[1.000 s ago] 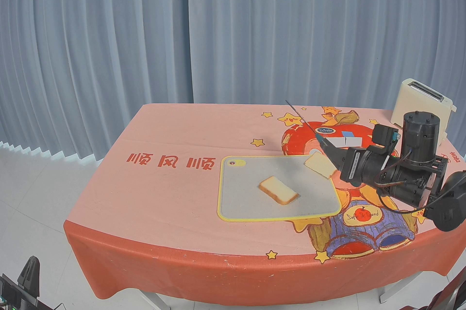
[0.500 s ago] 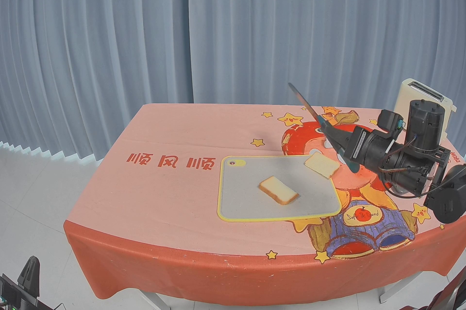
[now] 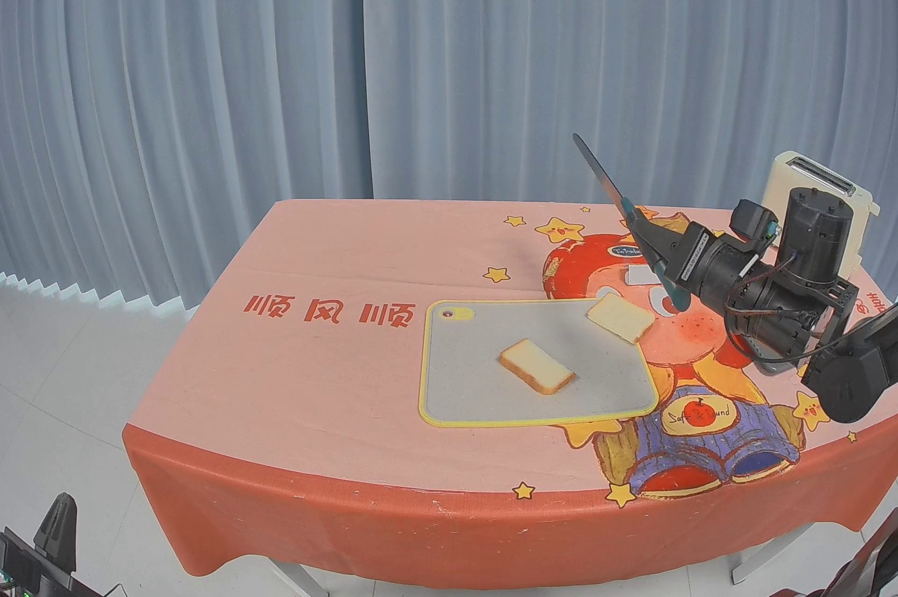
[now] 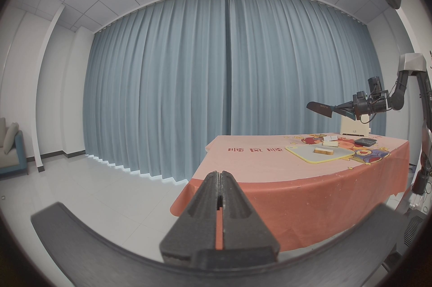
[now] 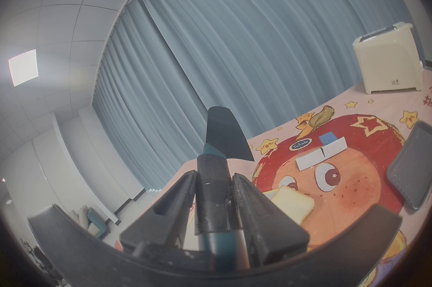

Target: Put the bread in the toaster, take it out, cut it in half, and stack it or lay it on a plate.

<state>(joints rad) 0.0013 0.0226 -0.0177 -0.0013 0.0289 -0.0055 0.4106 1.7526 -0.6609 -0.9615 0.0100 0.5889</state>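
My right gripper [image 3: 657, 243] is shut on the teal handle of a knife [image 3: 599, 170], held in the air above the table's right side, blade slanting up and to the left. In the right wrist view the fingers [image 5: 256, 207] clamp the handle and the dark blade [image 5: 225, 132] sticks out ahead. One bread half [image 3: 536, 366] lies in the middle of the grey cutting board [image 3: 468, 384]. The other half [image 3: 620, 317] rests on the board's far right corner. A cream toaster [image 3: 818, 192] stands at the far right. My left gripper [image 4: 219, 207] hangs shut, low and well off the table's left.
A small white and blue block [image 5: 321, 153] lies behind the board on the orange cloth. A dark tray [image 5: 411, 171] sits to the right, below my right arm. The table's left half [image 3: 318, 365] is bare cloth. Blue curtains hang behind.
My right arm has lifted the knife up and drawn it back to the right, away from the bread half at the board's corner. Both bread halves stay put.
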